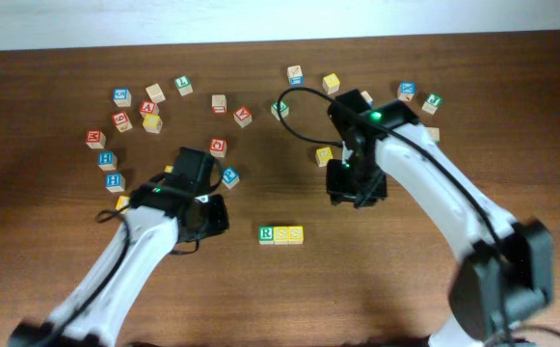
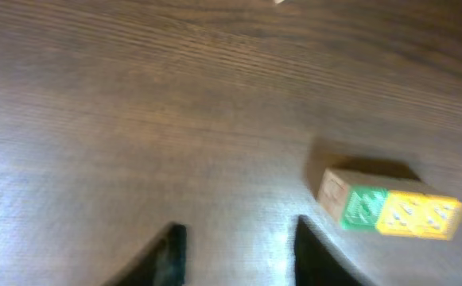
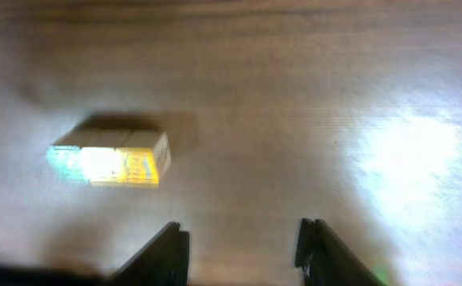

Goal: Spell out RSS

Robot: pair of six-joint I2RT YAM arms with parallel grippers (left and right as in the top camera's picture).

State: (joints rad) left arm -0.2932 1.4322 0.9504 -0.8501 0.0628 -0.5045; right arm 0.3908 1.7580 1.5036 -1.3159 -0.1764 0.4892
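Note:
The green R cube [image 1: 266, 234] and two yellow cubes [image 1: 288, 234] stand touching in one row at the table's front middle. The row also shows in the left wrist view [image 2: 390, 210] and in the right wrist view [image 3: 111, 163], blurred. My left gripper [image 2: 238, 254] is open and empty, left of the row; in the overhead view it sits at the row's left [image 1: 207, 217]. My right gripper [image 3: 242, 250] is open and empty, above bare table up and right of the row [image 1: 357, 188].
Several loose letter cubes lie in an arc across the back: blue, red and plain ones at the left [image 1: 114, 179], a blue one [image 1: 243, 117], a yellow one [image 1: 331, 83] and others near the right arm [image 1: 407, 92]. The table's far edge runs along the top.

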